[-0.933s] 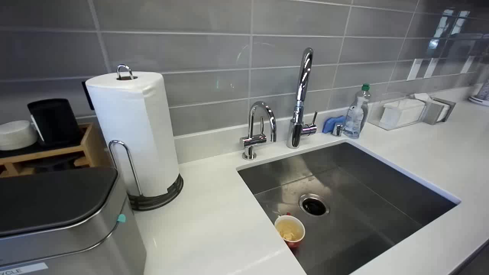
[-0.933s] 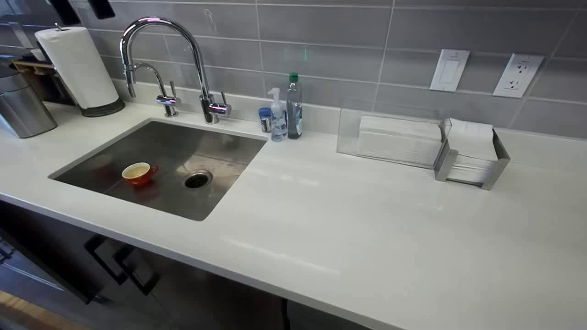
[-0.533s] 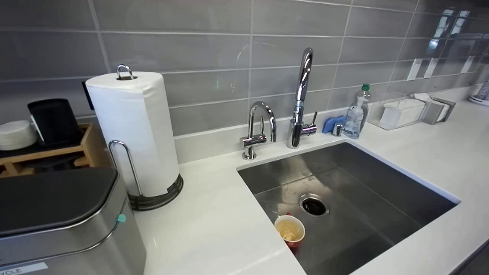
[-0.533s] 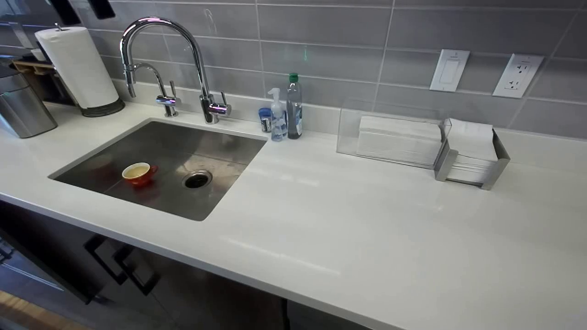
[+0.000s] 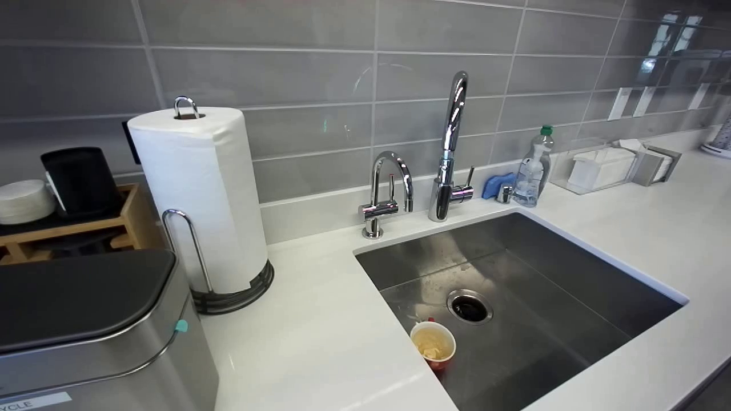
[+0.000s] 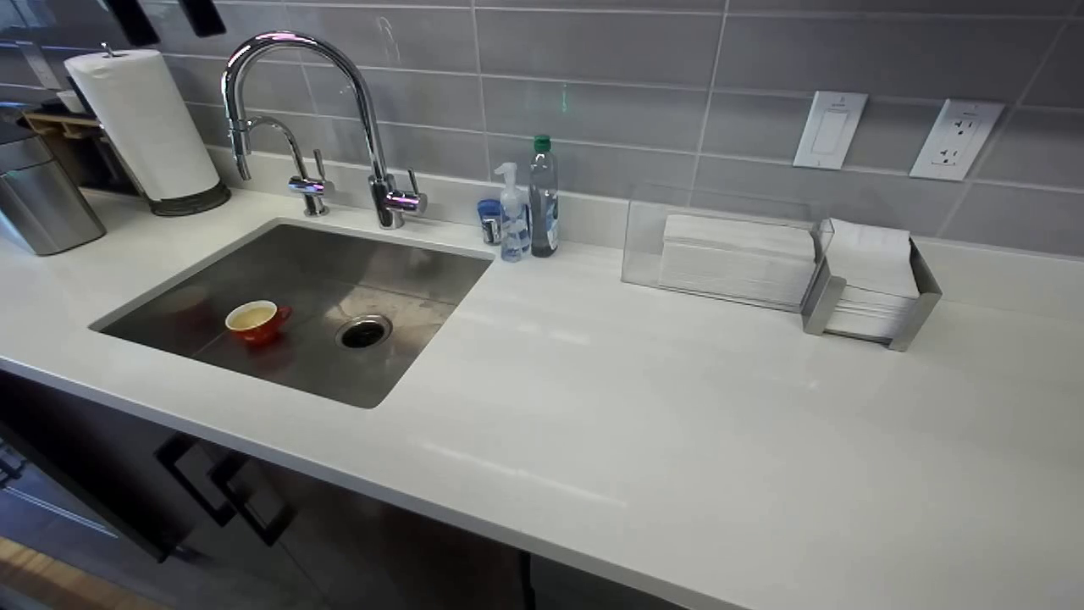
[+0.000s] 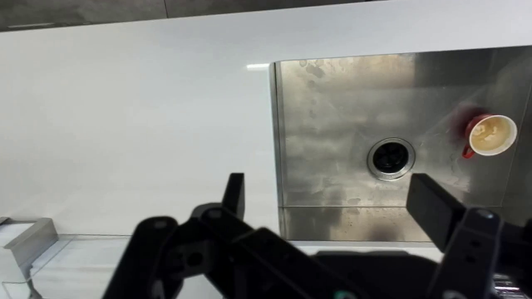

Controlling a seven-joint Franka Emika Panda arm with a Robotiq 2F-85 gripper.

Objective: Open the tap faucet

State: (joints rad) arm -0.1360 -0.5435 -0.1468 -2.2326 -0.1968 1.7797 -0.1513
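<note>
The tall chrome tap faucet point(image 5: 453, 125) stands upright behind the sink; it also shows in an exterior view point(image 6: 370, 127). Its small side lever point(image 5: 470, 176) points up beside the base, as in an exterior view point(image 6: 412, 180). My gripper point(image 6: 167, 17) shows only as two black fingertips at the top left edge of that view, left of the spout and apart from it. In the wrist view my gripper point(image 7: 326, 187) is wide open and empty above the sink's edge. A bit of chrome shows at the wrist view's lower right; I cannot tell what it belongs to.
A shorter gooseneck tap point(image 5: 374, 182) stands beside the faucet. A red cup point(image 6: 257, 322) sits in the steel sink point(image 7: 341, 124). Soap bottles point(image 6: 543, 199), a paper towel roll point(image 5: 188, 200), napkin holders point(image 6: 737, 258) and a steel bin point(image 5: 194, 365) stand around.
The two black fingertips have shifted slightly right along the top edge of an exterior view. The faucet, its lever and the cup have not moved.
</note>
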